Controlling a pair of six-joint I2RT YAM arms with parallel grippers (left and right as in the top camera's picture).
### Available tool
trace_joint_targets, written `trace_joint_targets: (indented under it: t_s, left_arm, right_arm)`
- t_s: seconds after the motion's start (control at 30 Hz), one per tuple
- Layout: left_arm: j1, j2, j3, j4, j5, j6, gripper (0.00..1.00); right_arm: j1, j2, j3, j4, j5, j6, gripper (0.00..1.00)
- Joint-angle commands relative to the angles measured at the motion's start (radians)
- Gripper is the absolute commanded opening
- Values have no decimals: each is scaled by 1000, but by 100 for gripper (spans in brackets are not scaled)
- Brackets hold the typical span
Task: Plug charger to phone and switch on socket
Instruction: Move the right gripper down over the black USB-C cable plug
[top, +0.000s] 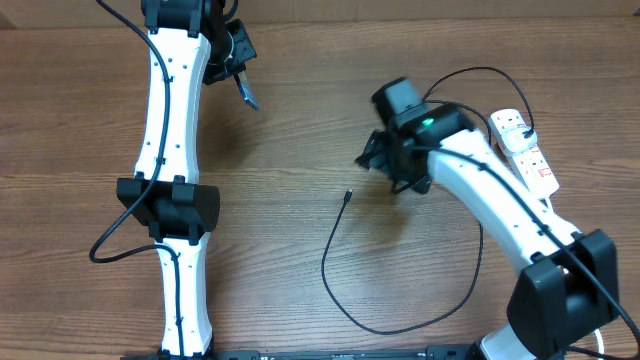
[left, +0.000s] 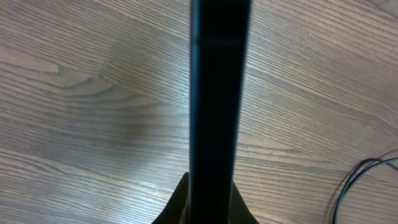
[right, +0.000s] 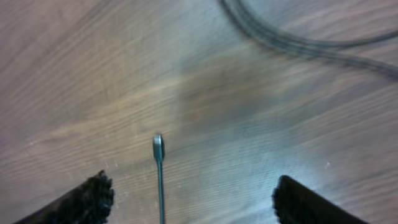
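Note:
My left gripper (top: 238, 78) is at the table's far left, raised, and shut on the phone (top: 246, 95). The phone shows edge-on in the left wrist view (left: 214, 93) as a dark upright slab between the fingers (left: 209, 202); its screen is hidden. The charger cable (top: 335, 285) loops across the table and its free connector tip (top: 347, 196) lies on the wood. My right gripper (top: 378, 160) is open just right of and above that tip. In the right wrist view the tip (right: 158, 148) lies between the spread fingers (right: 189, 193), nearer the left one, untouched. The white socket strip (top: 525, 150) lies at the right.
The right arm's body covers part of the charger cable. A blurred dark cable (right: 298, 43) crosses the top of the right wrist view. Another stretch of black cable (left: 367, 171) shows at the right edge of the left wrist view.

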Motion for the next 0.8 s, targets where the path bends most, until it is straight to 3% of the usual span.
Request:
trace_joint_targets:
  t_s: [0.0, 0.33, 0.47, 0.77]
  left_arm:
    - [-2, -34, 26, 5, -19, 35, 4]
    - [-2, -34, 26, 5, -19, 37, 4]
    - [-3, -34, 26, 5, -19, 37, 4]
    - [-3, -34, 26, 6, -19, 37, 4]
  right_arm:
    - [40, 40, -2, 8, -46, -32, 79]
    - [69, 165, 63, -31, -121, -74, 79]
    - [72, 228, 64, -16, -76, 5, 73]
    - [141, 270, 67, 44, -37, 32, 73]
